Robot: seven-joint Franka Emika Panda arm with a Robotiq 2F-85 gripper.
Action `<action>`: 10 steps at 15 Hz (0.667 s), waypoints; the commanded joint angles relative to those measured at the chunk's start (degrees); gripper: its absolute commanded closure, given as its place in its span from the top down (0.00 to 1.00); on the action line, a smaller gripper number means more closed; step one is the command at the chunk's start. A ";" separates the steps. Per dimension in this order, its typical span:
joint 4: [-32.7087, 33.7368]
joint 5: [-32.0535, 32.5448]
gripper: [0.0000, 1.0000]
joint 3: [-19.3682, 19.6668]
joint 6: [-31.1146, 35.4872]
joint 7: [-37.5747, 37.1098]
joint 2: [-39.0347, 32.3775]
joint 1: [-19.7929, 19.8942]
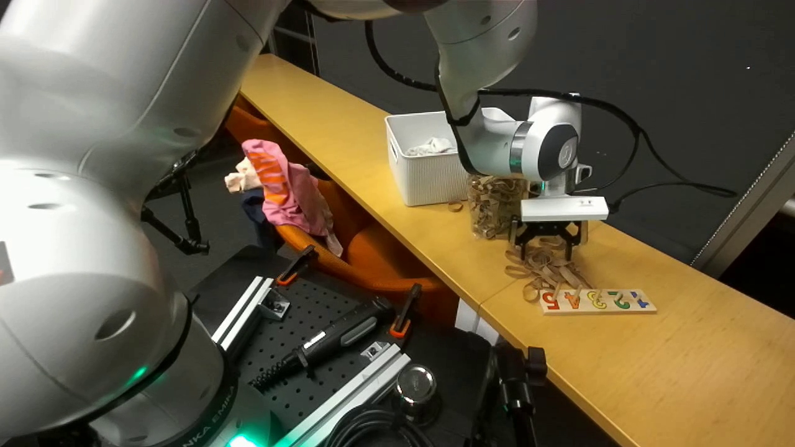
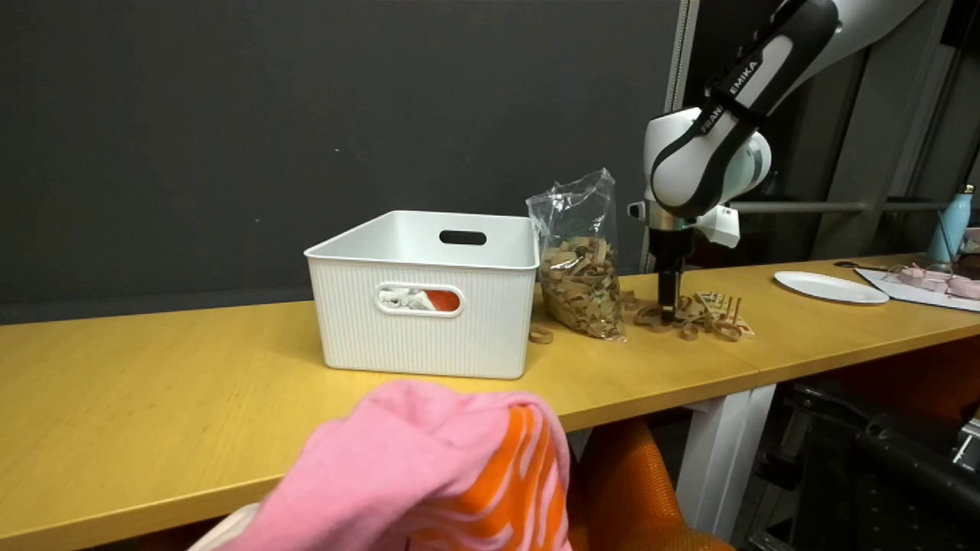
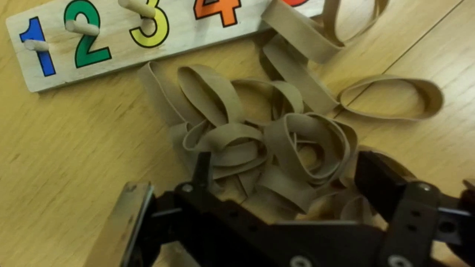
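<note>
Gripper [image 3: 284, 157]: fingers wide apart; we find the heap of tan bands [image 3: 241, 129] at their tips on the table [image 3: 92, 141], contact unclear. Wrist view: numbered peg board [image 3: 178, 26] at the heap's eleven o'clock. In an exterior view we note the clear bag [image 2: 582, 283] at nine, white bin [image 2: 421, 344] beyond.

Band pile [image 3: 276, 137]: on the table [image 3: 92, 155], under my fingers [image 3: 378, 181]; contact I can't tell.
Number board [image 3: 178, 33]: past the pile from my fingers, in the wrist view.
Bag of bands [image 2: 579, 283]: left of my fingers in both exterior views.
Bin [image 2: 421, 340]: farther left, beside the bag, cloth [image 1: 431, 147] inside.
Plate [image 2: 831, 288]: well right of my fingers in an exterior view.
</note>
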State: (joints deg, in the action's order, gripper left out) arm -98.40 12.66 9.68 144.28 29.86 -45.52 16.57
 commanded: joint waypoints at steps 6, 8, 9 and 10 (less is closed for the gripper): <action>1.77 0.94 0.29 -1.31 -2.20 -0.48 -0.88 0.78; 1.34 0.94 0.14 -1.37 -2.46 -0.74 -0.49 0.64; 1.20 0.81 0.06 -1.39 -2.87 -1.00 -0.20 0.58; 0.84 0.74 0.01 -1.50 -2.99 -1.07 0.25 0.59</action>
State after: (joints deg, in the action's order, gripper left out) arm -97.13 12.71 8.99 142.87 29.60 -46.46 16.52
